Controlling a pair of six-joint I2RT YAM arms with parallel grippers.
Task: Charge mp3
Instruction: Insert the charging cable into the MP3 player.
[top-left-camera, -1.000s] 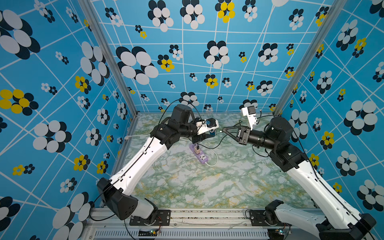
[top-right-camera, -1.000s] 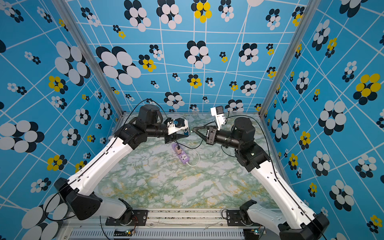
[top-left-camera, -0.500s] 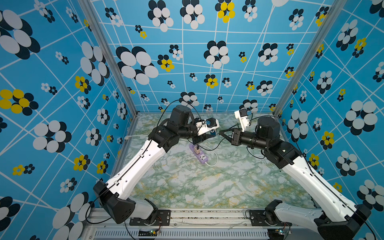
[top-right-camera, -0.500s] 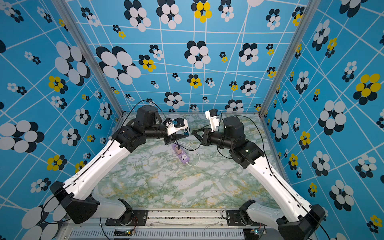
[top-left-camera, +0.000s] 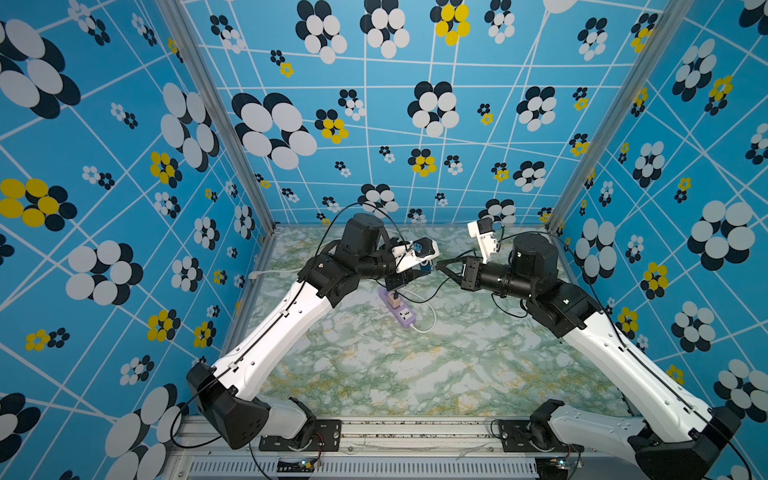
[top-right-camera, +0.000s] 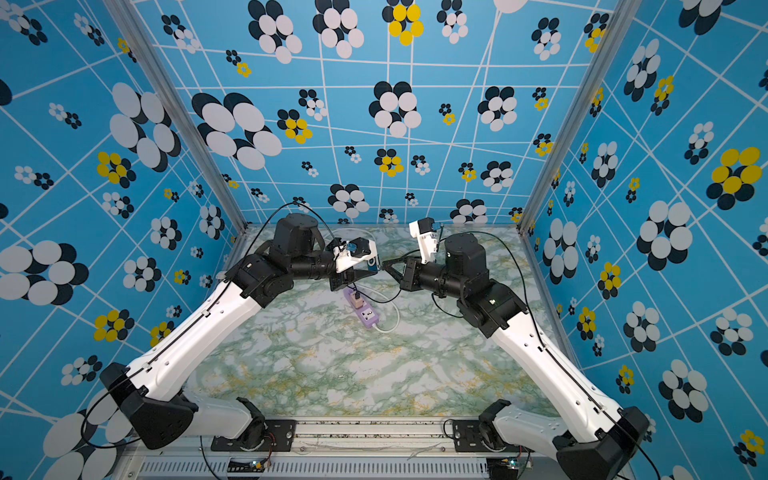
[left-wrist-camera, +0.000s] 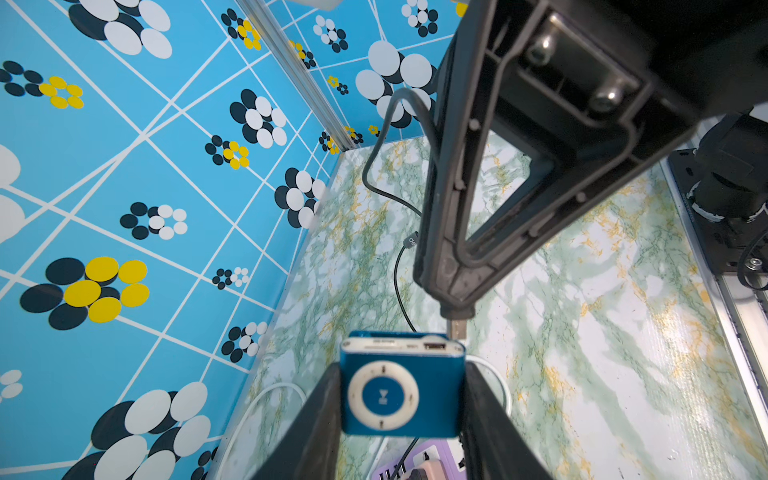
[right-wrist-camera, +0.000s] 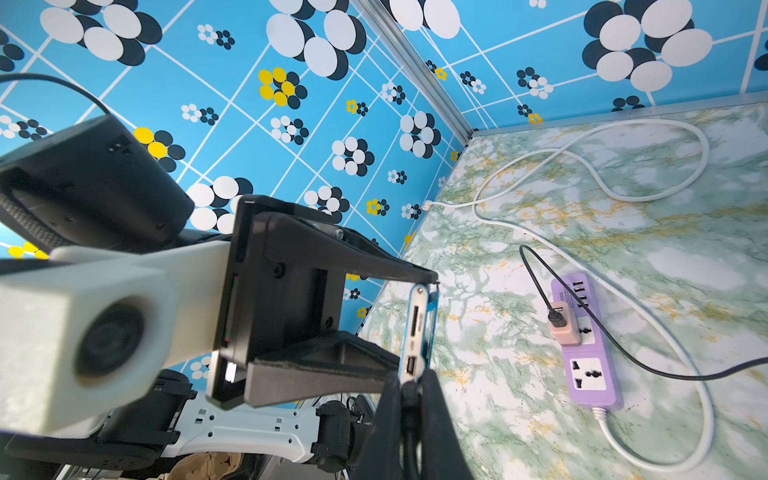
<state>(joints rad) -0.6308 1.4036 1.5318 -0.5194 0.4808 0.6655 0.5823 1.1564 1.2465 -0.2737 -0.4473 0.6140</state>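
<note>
The mp3 (left-wrist-camera: 401, 395), a small blue player with a pale control ring, is clamped by its two sides in my left gripper (left-wrist-camera: 401, 365), which holds it up above the table in both top views (top-left-camera: 424, 268) (top-right-camera: 372, 264). Its silver end with the port (left-wrist-camera: 434, 345) faces my right gripper (left-wrist-camera: 455, 307). That gripper (right-wrist-camera: 409, 382) is shut on the plug (left-wrist-camera: 457, 328) of a black cable (right-wrist-camera: 623, 345). The metal plug tip sits just beside the port, slightly off to one side. The two grippers meet tip to tip (top-left-camera: 439, 264) (top-right-camera: 386, 264).
A lilac power strip (right-wrist-camera: 586, 365) lies on the marble table (top-left-camera: 415, 374) below the grippers, with a pinkish cube charger (right-wrist-camera: 563, 330) plugged in; the black cable runs from it. The strip's white cord (right-wrist-camera: 648, 195) loops toward the back wall.
My right arm has swung in toward the left gripper, bringing the plug up to the mp3's end. The left arm has held the mp3 nearly still.
</note>
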